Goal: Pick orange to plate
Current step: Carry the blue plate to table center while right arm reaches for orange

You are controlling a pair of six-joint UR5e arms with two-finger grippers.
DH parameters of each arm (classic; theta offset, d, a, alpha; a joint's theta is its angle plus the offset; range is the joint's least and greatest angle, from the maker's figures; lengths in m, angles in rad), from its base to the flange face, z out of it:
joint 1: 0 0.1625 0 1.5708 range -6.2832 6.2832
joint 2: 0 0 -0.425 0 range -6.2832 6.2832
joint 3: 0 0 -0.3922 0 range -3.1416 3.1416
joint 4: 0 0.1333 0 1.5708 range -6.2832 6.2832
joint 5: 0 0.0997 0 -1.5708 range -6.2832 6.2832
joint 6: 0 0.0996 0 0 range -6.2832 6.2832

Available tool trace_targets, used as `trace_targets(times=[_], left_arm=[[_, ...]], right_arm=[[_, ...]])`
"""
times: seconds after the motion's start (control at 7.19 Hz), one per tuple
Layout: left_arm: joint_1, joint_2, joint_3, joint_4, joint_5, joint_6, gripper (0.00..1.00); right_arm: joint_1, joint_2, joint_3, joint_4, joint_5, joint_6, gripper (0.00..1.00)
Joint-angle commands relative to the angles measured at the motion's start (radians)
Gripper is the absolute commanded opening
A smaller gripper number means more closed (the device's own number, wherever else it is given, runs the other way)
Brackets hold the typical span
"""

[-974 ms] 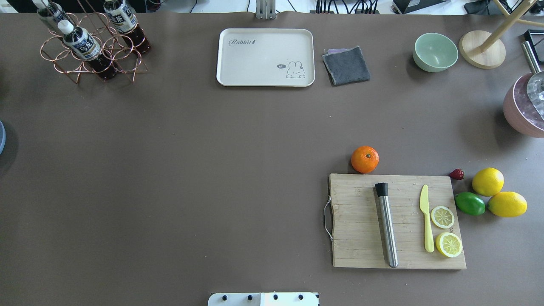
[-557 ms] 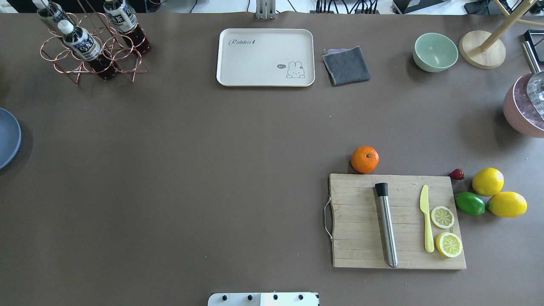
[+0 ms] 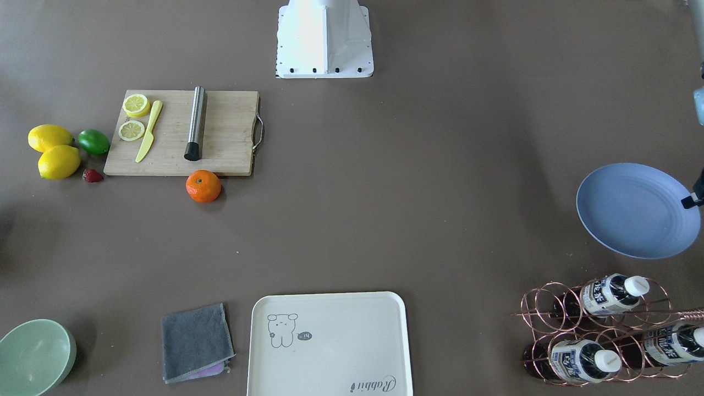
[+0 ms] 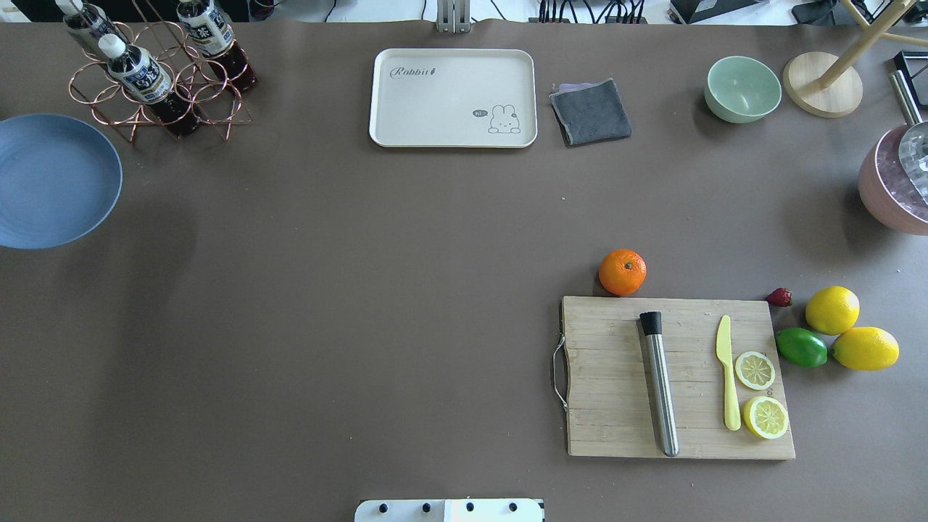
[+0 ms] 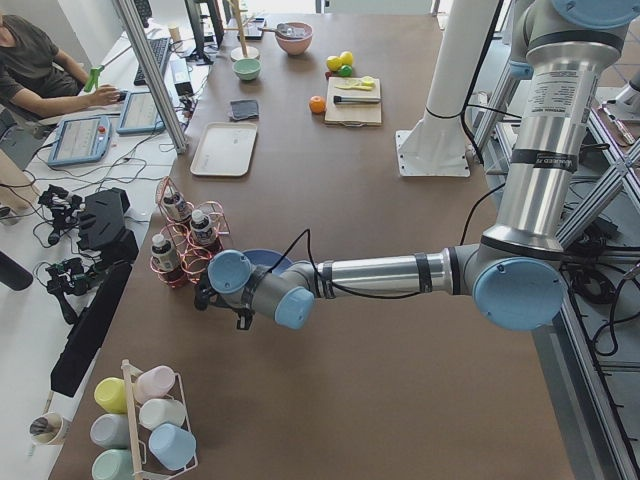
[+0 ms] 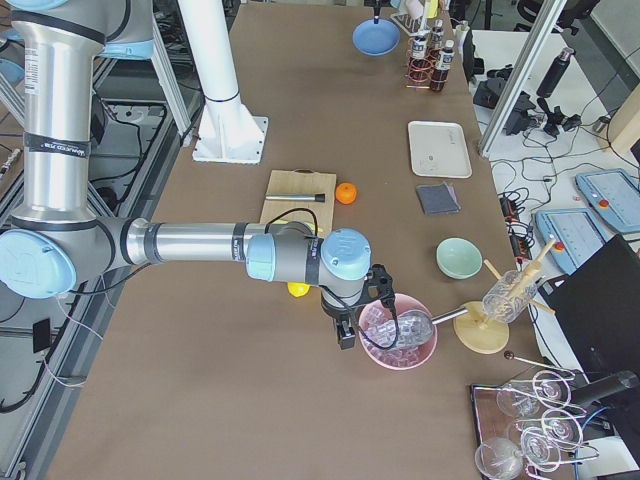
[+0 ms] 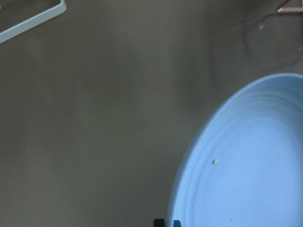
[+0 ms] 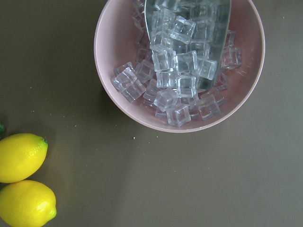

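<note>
The orange [image 4: 622,272] sits on the brown table just beyond the far edge of the cutting board [image 4: 609,377], and it also shows in the front view as the orange [image 3: 203,186]. The periwinkle plate [image 4: 51,181] hangs above the table at the far left and casts a shadow below it. My left gripper [image 3: 690,201] is shut on the rim of the plate [image 3: 632,212]. In the left wrist view the plate [image 7: 251,161] fills the lower right. My right gripper [image 6: 345,335] hovers beside the pink ice bowl [image 6: 398,335]; it is open.
On the board lie a steel muddler [image 4: 660,384], a yellow knife [image 4: 727,377] and two lemon slices [image 4: 755,370]. Two lemons [image 4: 832,309], a lime [image 4: 801,347] and a strawberry [image 4: 779,296] lie right of it. Cream tray [image 4: 453,98], grey cloth [image 4: 591,111], green bowl [image 4: 742,88], bottle rack [image 4: 156,76] stand at the back.
The plate has come in from the left edge of the overhead view, moving right and a little toward the back. The orange and everything else have stayed put.
</note>
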Motion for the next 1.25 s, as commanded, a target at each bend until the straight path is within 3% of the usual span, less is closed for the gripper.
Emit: trace_targets(times=[0.0,0.14,0.42,0.7,1.11], left_arm=[[0.153,0.01,-0.23,-0.002,-0.003,-0.326,0.0],[0.26,-0.004,-0.327,-0.002,0.076,-0.505,0.0],[0.452,-0.069,-0.418,-0.002,0.221,-0.763,0.0],[0.656,-0.166,-0.415,-0.002,0.391,-0.937,0.0],[0.83,-0.272,-0.351,-0.005,0.52,-1.017,0.0]], right_arm=[[-0.045,0.055,0.003,0.0,0.039,0.108,1.0],[-0.094,0.086,0.016,0.0,0.046,0.185,1.0],[-0.191,0.164,0.047,0.002,0.045,0.386,1.0],[-0.312,0.248,0.1,0.003,0.036,0.595,1.0],[-0.501,0.389,0.124,0.003,-0.054,0.869,1.0]])
